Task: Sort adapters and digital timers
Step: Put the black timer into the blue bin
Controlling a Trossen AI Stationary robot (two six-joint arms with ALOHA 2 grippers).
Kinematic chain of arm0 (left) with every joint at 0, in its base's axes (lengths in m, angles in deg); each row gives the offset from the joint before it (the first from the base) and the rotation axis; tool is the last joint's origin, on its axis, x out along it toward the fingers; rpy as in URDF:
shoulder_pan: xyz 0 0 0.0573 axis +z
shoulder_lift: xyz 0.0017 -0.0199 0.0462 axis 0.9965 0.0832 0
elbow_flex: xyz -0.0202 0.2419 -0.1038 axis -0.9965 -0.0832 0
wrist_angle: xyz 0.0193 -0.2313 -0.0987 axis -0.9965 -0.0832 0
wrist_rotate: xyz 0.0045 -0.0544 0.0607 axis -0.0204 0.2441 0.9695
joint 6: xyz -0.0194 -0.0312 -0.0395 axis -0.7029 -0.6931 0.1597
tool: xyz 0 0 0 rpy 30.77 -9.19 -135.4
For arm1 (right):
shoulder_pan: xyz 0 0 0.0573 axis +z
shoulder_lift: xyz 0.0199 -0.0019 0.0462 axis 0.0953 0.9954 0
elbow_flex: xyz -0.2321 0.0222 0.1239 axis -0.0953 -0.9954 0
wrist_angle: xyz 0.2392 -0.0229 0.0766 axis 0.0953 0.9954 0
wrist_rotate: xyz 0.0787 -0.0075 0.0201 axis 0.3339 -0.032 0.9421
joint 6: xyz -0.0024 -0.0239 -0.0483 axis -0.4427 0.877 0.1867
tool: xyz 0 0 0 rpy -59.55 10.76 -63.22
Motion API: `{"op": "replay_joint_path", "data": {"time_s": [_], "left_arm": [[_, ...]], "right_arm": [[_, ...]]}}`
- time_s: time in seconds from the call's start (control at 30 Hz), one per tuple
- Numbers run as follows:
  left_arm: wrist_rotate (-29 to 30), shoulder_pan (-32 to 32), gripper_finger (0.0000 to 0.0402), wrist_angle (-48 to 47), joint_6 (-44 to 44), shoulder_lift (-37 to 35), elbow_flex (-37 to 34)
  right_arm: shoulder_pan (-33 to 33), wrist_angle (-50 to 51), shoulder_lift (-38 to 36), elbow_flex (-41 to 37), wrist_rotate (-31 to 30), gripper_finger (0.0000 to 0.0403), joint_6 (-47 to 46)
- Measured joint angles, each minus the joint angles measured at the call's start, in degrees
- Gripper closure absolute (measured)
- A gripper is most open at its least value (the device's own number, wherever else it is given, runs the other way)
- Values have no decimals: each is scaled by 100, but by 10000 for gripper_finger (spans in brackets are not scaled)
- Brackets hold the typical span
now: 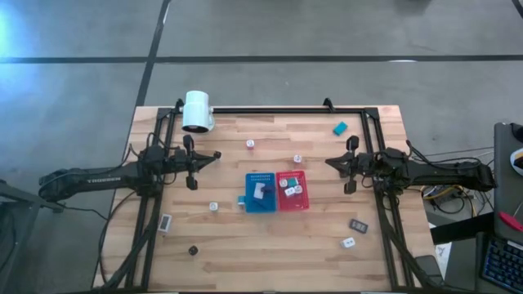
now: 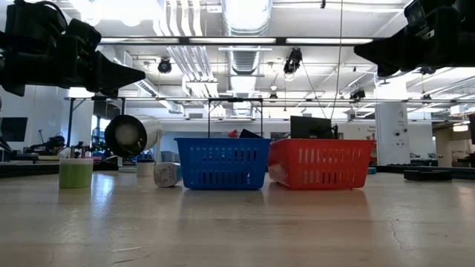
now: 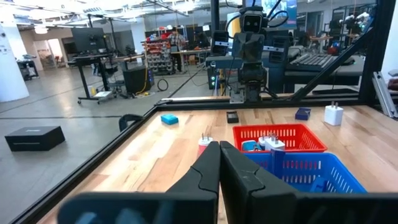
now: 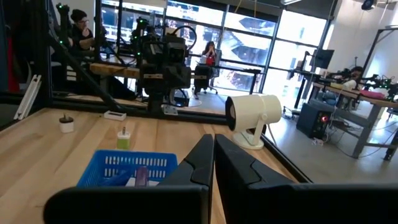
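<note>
Both grippers hover shut above the table, level, touching nothing: my left gripper [image 1: 216, 155] left of the two trays, my right gripper [image 1: 329, 162] to their right. The blue tray [image 1: 260, 193] and red tray [image 1: 293, 191] stand side by side at the table's middle. Small white adapters lie loose on the wood [image 1: 250, 144] [image 1: 297, 158] [image 1: 213, 207]; others sit in the red tray [image 3: 270, 142]. Digital timers lie flat: a teal one [image 1: 340, 127] at the far right, a pale one [image 1: 166, 221] near left, a dark one [image 1: 358, 224] near right.
A big white cylinder [image 1: 197, 112] stands at the far left corner. A black frame rail [image 1: 270, 109] runs along the far edge and down both sides. A small dark piece [image 1: 193, 251] lies near the front edge. People sit at desks beyond the table.
</note>
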Motion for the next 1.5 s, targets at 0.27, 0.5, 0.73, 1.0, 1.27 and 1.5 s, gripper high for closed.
{"op": "replay_joint_path", "data": {"time_s": [0.27,0.5,0.73,1.0,1.27,1.5], "left_arm": [[-205,-26,399,-1976,-226,18,884],[-123,-547,398,-4609,-789,354,2583],[655,-1301,398,-6650,-1108,1186,4130],[937,-1527,394,-5819,-602,1574,4384],[897,-1526,393,-2988,81,1378,3253],[886,-1448,392,-188,336,1587,1689]], "right_arm": [[0,0,0,0,0,394,-28],[2,4,3,0,0,394,-90],[2,8,11,0,0,394,-109],[2,8,11,0,-2,394,-267],[-22,1265,152,649,-407,394,-888],[-22,3166,1226,2077,-925,394,-968]]}}
